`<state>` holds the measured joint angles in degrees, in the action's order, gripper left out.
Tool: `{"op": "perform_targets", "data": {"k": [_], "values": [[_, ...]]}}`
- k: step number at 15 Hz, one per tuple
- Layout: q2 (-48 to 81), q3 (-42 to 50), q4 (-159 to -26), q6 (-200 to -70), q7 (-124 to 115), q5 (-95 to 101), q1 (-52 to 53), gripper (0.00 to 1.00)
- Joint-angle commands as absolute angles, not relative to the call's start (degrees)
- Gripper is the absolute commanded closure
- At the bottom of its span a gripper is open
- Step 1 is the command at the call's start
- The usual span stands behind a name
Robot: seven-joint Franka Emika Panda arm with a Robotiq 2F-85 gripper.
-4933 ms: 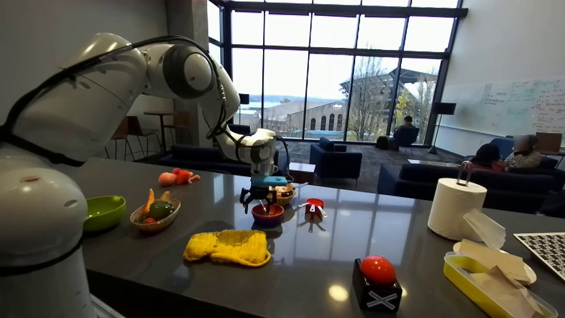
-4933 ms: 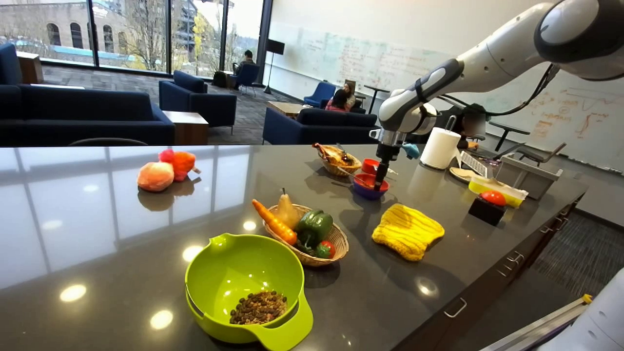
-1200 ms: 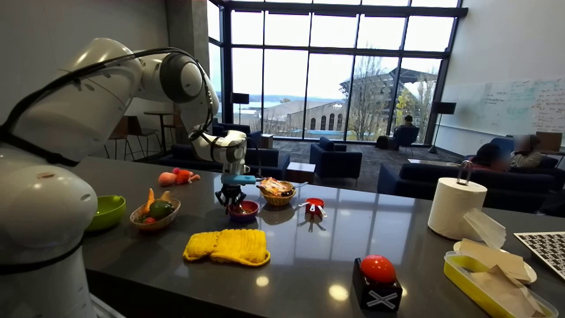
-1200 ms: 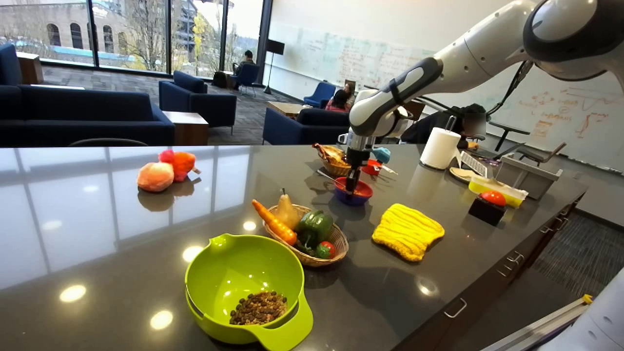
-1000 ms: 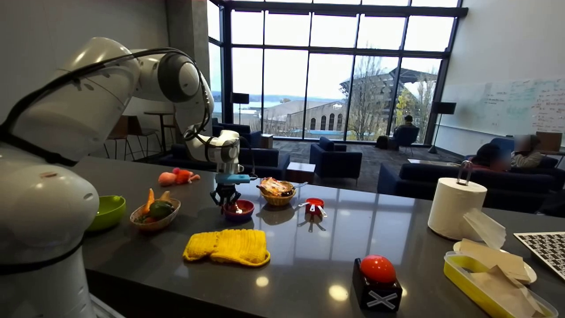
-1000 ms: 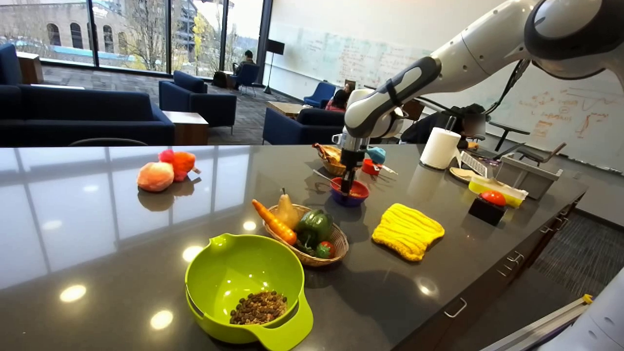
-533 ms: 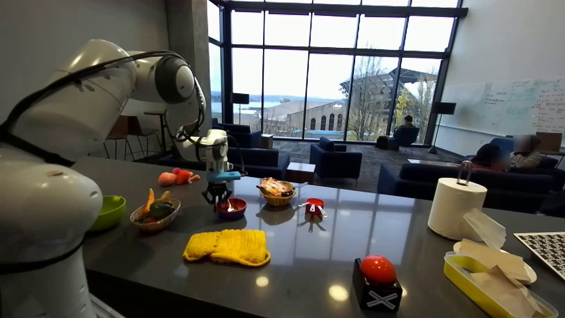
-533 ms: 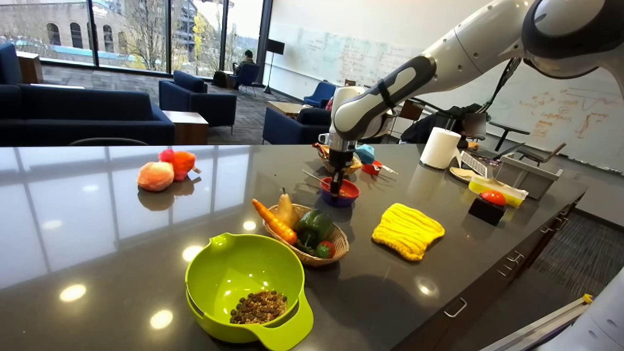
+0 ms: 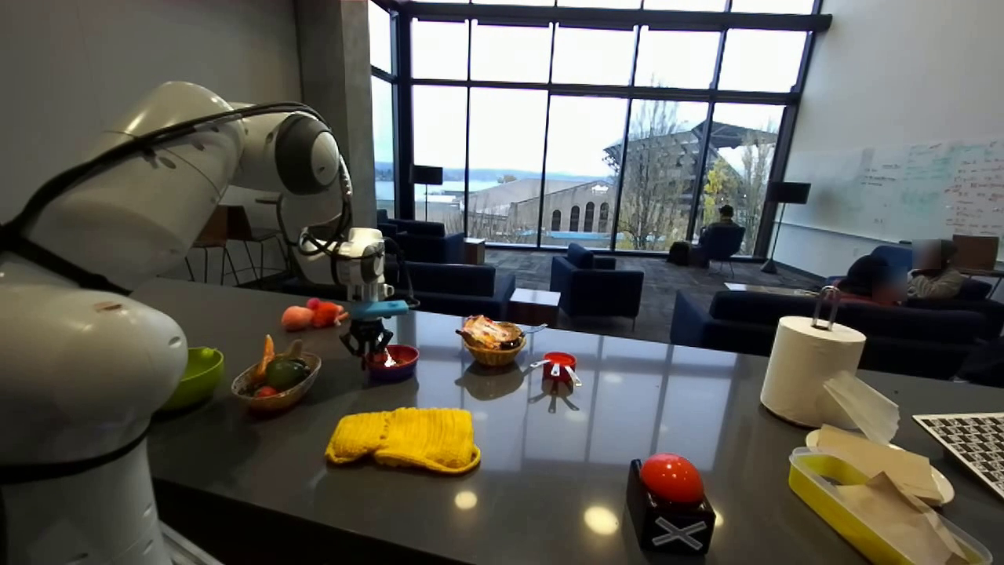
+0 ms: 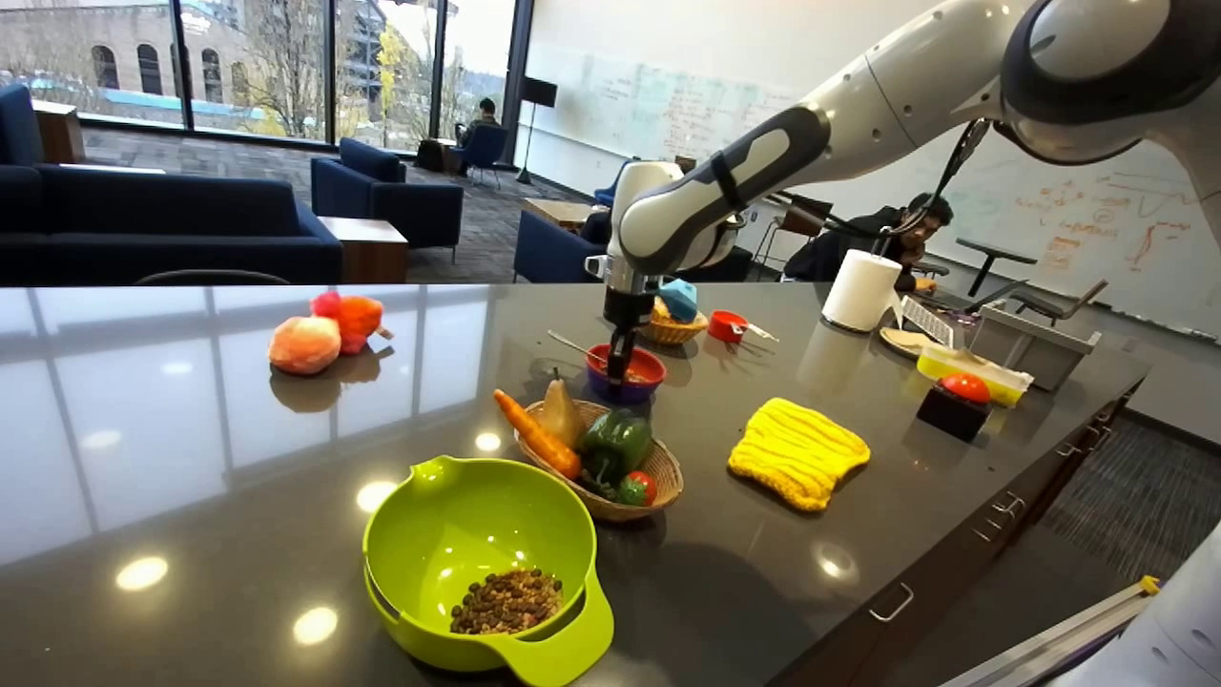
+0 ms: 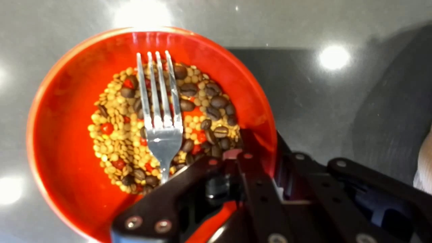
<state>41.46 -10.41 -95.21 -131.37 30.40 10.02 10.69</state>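
My gripper (image 9: 367,361) is shut on the rim of a bowl (image 10: 651,385) that is red inside and purple outside. In the wrist view the rim runs between the dark fingers (image 11: 251,136), one inside the bowl and one outside. Coffee beans, yellow lentil-like grains (image 11: 116,141) and small red bits cover the bowl's bottom. A metal fork (image 11: 165,138) lies in it, tines over the grains, its handle sticking out past the rim in an exterior view. Just beside the bowl is a wicker basket (image 10: 610,511) of toy vegetables. Whether the bowl's base touches the counter I cannot tell.
A green bowl (image 10: 458,496) with beans and grains stands beyond the vegetable basket. A yellow knitted cloth (image 9: 404,439) lies near the counter's edge. Behind are a bread basket (image 9: 494,358), red measuring cups (image 9: 559,366) and a pink-orange plush (image 10: 305,345). A red button (image 9: 672,477) sits further off.
The gripper and the held bowl, fork inside, have moved leftward in both exterior views, away from the bread basket and nearer the vegetable basket. The gripper, open before, has shut on the bowl's rim.
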Motion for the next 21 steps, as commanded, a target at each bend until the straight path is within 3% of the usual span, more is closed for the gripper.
{"op": "perform_targets", "data": {"k": [1, 2, 3, 6, 14, 21], "values": [[45.7, -11.2, -91.5, -132.9, 28.4, 11.6, 12.5, 0.96], [45.3, -11.0, -91.8, -132.8, 28.7, 11.7, 12.2, 0.88], [45.0, -10.9, -91.8, -132.6, 28.8, 11.8, 12.1, 0.6], [43.7, -10.6, -92.5, -131.8, 28.7, 11.7, 11.6, 0.56], [39.4, -10.4, -95.9, -131.1, 27.5, 10.7, 8.7, 0.03], [31.8, -11.1, -100.4, -130.2, 25.7, 9.6, 8.2, 0.0]]}}
